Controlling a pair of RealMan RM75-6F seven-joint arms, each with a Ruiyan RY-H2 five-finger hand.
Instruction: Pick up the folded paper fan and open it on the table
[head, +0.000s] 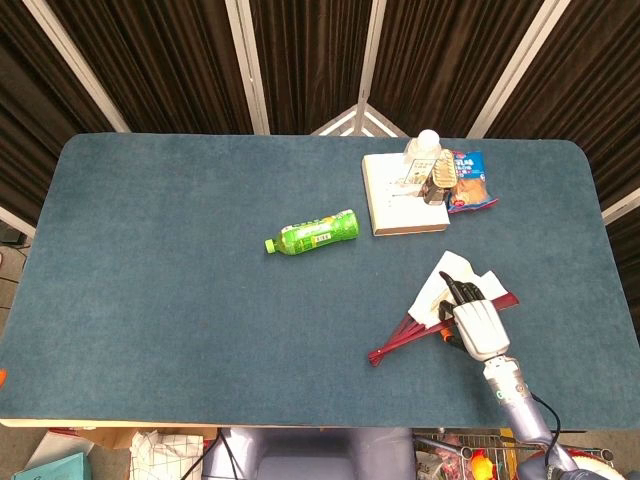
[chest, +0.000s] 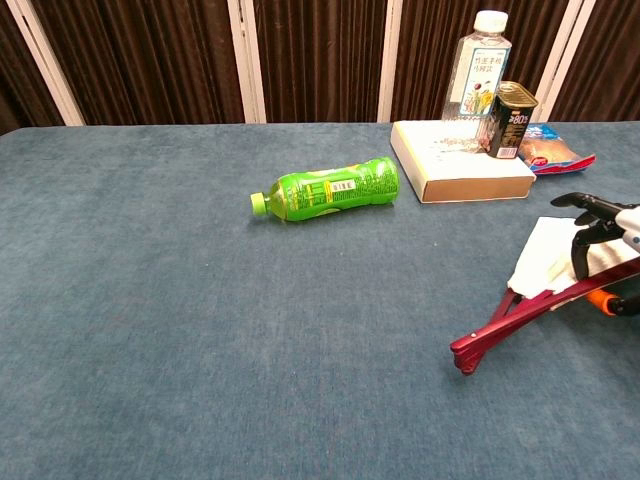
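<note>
The paper fan (head: 437, 297) lies at the right front of the blue table (head: 180, 300), partly spread, with white paper and dark red ribs that meet at a pivot (head: 375, 357). My right hand (head: 474, 322) is over its wide end, dark fingers curled across the paper and the red outer rib. In the chest view the fan (chest: 545, 265) slants up from its pivot (chest: 462, 360) toward my right hand (chest: 605, 235), which grips it at the frame's right edge. A small orange part (chest: 600, 300) shows just under the rib. My left hand appears in neither view.
A green bottle (head: 312, 233) lies on its side mid-table. At the back right a white box (head: 402, 205) carries a clear water bottle (chest: 480, 60) and a dark can (chest: 510, 120), with a snack packet (head: 468, 182) beside them. The table's front edge runs close behind the hand.
</note>
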